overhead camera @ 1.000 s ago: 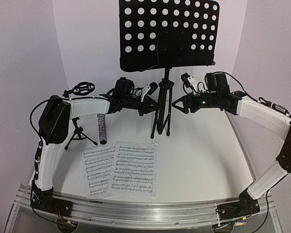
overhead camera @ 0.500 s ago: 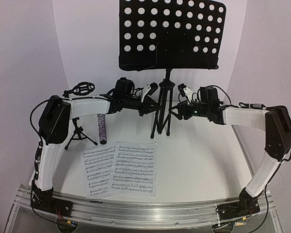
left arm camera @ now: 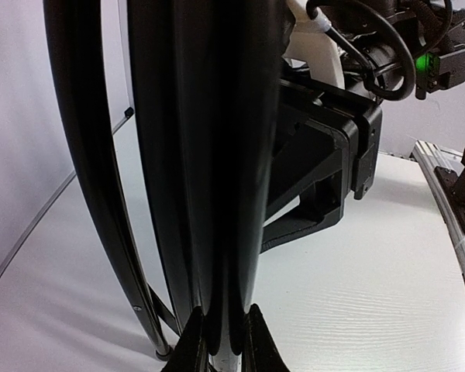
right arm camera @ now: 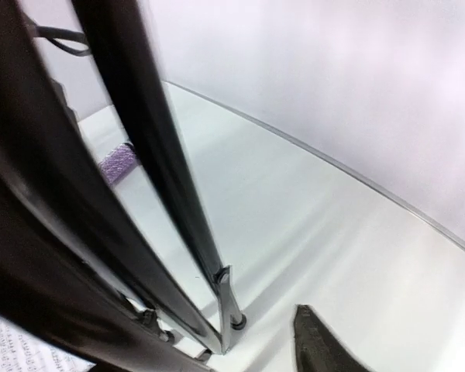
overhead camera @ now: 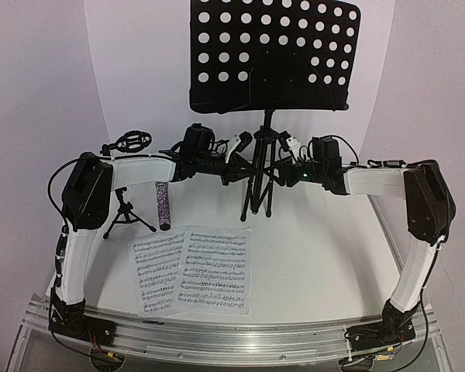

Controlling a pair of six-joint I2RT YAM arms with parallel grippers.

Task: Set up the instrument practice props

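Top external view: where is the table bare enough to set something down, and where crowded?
Free: right front of the table, bordered by the music sheets, the music stand feet and the right arm. Crowded: the middle, where left gripper and right gripper flank that stand, and the left, with microphone and mic stand by the left arm.

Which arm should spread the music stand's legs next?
Right, probably: the right gripper hangs free beside the legs, while the left gripper is clamped on the music stand, steadying it.

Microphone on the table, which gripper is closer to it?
Left. The left gripper grips the music stand pole on the microphone side; the right gripper is beyond the pole, farther away.
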